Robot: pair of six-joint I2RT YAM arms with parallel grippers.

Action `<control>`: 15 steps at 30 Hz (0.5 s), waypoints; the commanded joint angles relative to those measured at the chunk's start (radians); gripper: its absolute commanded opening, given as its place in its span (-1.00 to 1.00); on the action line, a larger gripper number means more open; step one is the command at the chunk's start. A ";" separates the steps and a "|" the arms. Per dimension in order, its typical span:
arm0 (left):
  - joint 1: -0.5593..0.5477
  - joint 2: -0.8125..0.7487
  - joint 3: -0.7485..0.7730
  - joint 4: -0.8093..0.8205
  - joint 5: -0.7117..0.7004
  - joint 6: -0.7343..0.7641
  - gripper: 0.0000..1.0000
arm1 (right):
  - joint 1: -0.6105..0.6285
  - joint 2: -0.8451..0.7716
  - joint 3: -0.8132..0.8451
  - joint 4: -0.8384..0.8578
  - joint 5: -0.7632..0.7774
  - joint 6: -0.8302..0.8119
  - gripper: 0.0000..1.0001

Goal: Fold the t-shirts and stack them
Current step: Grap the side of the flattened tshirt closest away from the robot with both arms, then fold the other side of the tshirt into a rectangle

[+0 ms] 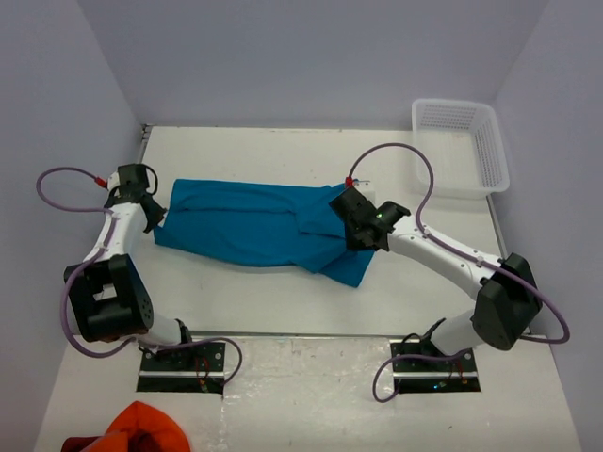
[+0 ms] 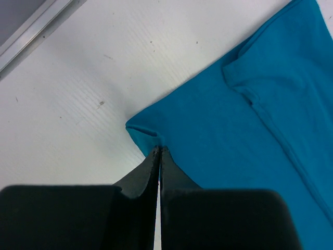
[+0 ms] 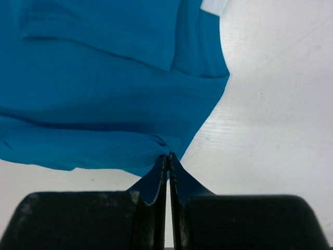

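Note:
A teal-blue t-shirt (image 1: pixel 254 221) lies partly folded lengthwise across the middle of the white table. My left gripper (image 1: pixel 155 215) is shut on the shirt's left edge; in the left wrist view the fingertips (image 2: pixel 159 151) pinch a corner of the teal cloth (image 2: pixel 250 135). My right gripper (image 1: pixel 353 218) is shut on the shirt's right end; in the right wrist view the fingertips (image 3: pixel 168 155) pinch a bunched hem of the shirt (image 3: pixel 104 88). A sleeve hangs out at the lower right of the shirt.
A white plastic basket (image 1: pixel 459 146) stands at the back right. An orange-red bunched cloth (image 1: pixel 141 428) lies at the near left, below the arm bases. The table's raised rim (image 2: pixel 31 31) runs along the left edge.

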 commanded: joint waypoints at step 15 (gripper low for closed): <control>-0.028 0.221 0.254 0.006 -0.052 0.001 -1.00 | -0.187 0.181 0.237 0.036 -0.151 -0.216 -1.00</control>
